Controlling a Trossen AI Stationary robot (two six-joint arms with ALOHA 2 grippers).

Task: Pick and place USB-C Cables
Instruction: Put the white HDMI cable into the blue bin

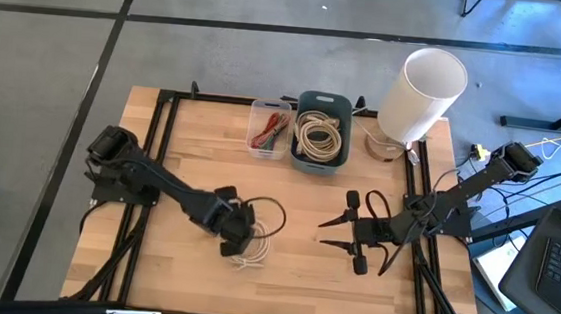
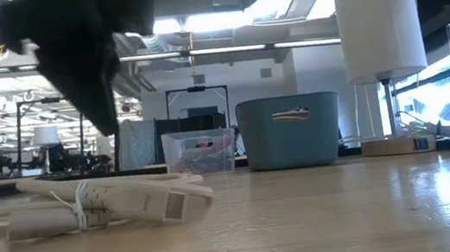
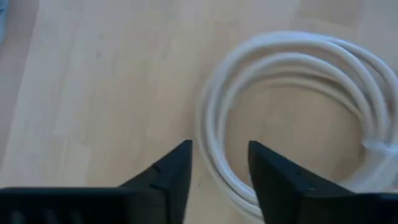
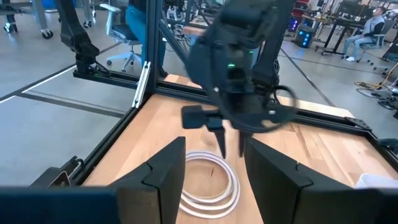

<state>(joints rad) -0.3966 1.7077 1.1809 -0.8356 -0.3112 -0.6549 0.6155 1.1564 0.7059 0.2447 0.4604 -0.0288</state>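
A cream-white cable coil [image 1: 259, 244] lies flat on the wooden table, bound with a thin tie [image 2: 83, 205]. My left gripper [image 1: 241, 238] hangs just above the coil's left edge, open and pointing down. In the left wrist view [image 3: 219, 155] its fingers stand on either side of the coil's strands [image 3: 214, 127] without touching them. The low view shows a gap between its tips [image 2: 107, 120] and the coil [image 2: 96, 204]. My right gripper [image 1: 327, 233] is open, level above the table to the right of the coil, pointing toward it [image 4: 214, 165].
At the table's far edge stand a clear bin [image 1: 270, 128] with red and green bundles and a teal bin [image 1: 323, 130] holding cream coils. A white-shaded lamp [image 1: 421, 93] stands at the far right corner. Bare wood lies between the grippers and the bins.
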